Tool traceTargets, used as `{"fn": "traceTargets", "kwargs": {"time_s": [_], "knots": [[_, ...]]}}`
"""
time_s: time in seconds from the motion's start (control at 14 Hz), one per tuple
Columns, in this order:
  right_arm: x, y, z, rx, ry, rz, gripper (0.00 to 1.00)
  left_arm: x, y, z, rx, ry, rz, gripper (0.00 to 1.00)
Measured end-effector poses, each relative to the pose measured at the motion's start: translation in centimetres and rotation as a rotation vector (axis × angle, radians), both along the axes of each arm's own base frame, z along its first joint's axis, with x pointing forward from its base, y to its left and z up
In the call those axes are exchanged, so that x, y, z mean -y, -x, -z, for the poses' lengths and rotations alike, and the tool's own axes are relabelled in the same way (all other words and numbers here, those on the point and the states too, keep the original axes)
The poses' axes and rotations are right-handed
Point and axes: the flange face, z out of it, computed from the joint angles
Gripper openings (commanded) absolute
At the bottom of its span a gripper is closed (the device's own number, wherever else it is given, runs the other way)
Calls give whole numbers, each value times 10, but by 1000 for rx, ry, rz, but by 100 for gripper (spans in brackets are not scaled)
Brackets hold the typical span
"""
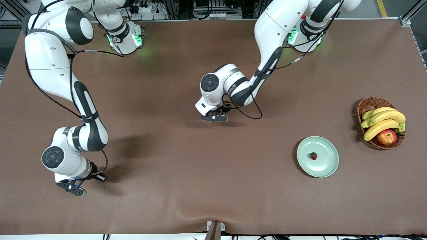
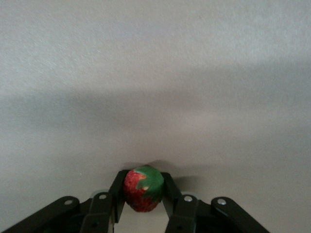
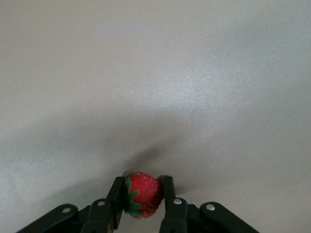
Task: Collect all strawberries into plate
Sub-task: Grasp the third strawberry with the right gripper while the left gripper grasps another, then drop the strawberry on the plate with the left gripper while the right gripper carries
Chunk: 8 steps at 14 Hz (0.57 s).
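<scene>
Red, green-topped strawberry point(image 2: 142, 190) pinched in left gripper point(image 2: 142, 204).

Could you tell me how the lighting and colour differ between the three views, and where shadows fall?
Front view: even light, brown table, soft shadows beside both arms, mild sheen on the plate. Left wrist view: cloth looks grey, a shadow band crosses it, the strawberry in the left gripper sharp. Right wrist view: pale glare patch, dark shadow above the right gripper and its strawberry.

three strawberries point(image 1: 313, 156) point(image 2: 143, 189) point(image 3: 142, 195) (two gripped), one plate point(image 1: 328, 166)
</scene>
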Motion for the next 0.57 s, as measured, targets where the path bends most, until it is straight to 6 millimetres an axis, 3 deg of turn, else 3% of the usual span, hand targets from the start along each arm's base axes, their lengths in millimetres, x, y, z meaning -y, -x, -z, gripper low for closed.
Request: {"fn": "traceTargets", "kwargs": {"time_s": [0.14, 0.29, 0.43, 0.57], "knots": [[-3, -1, -4, -10, -1, -2, 0, -8, -19, -22, 31, 18, -72, 0], [-11, -3, -15, -68, 2, -6, 0, -32, -55, -62, 80, 53, -179, 0], [-25, -5, -36, -123, 5, -16, 0, -77, -99, -104, 120, 74, -288, 0], [-51, -2, -56, -171, -2, -19, 0, -140, -146, -136, 154, 85, -416, 0]]}}
